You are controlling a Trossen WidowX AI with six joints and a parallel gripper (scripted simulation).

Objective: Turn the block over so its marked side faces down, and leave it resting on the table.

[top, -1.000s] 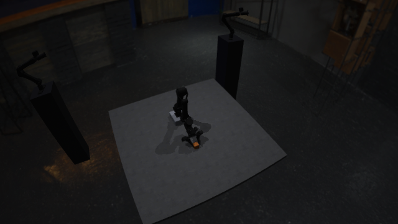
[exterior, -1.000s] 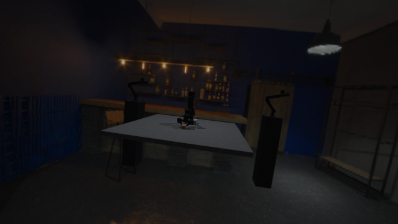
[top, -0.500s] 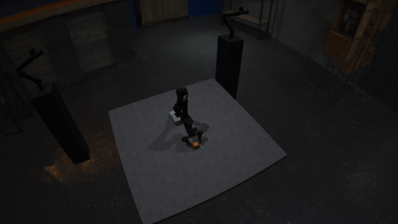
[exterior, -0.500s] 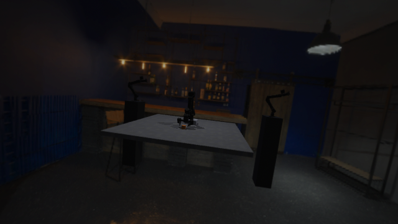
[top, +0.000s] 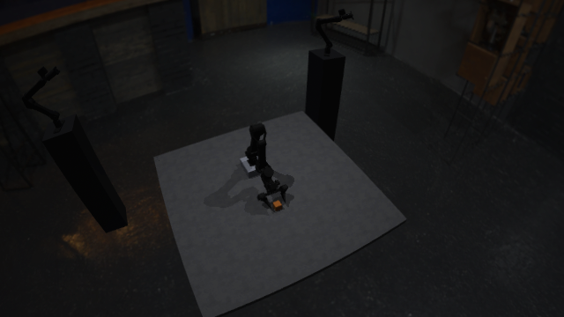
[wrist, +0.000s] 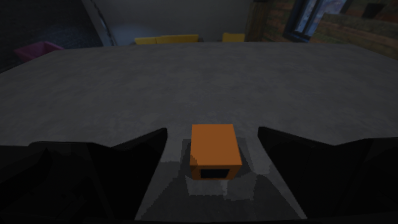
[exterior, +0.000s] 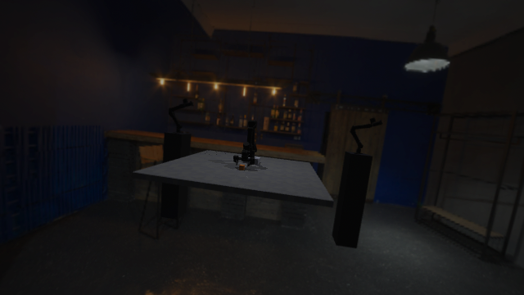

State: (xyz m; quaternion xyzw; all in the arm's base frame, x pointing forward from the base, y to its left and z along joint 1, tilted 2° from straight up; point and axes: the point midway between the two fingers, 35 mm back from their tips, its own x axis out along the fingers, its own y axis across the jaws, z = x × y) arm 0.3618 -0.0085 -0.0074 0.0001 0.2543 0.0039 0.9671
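A small orange block rests flat on the grey table. In the wrist view its top is plain orange. Its black mark is on the upright side that faces the wrist camera. My gripper is open, with its fingers spread wide left and right of the block. A gap shows on each side, and neither finger touches it. The block's underside and far side are hidden.
The arm's pale base stands on the table behind the gripper. Two black pedestals carrying other arms stand beyond the table's edges.
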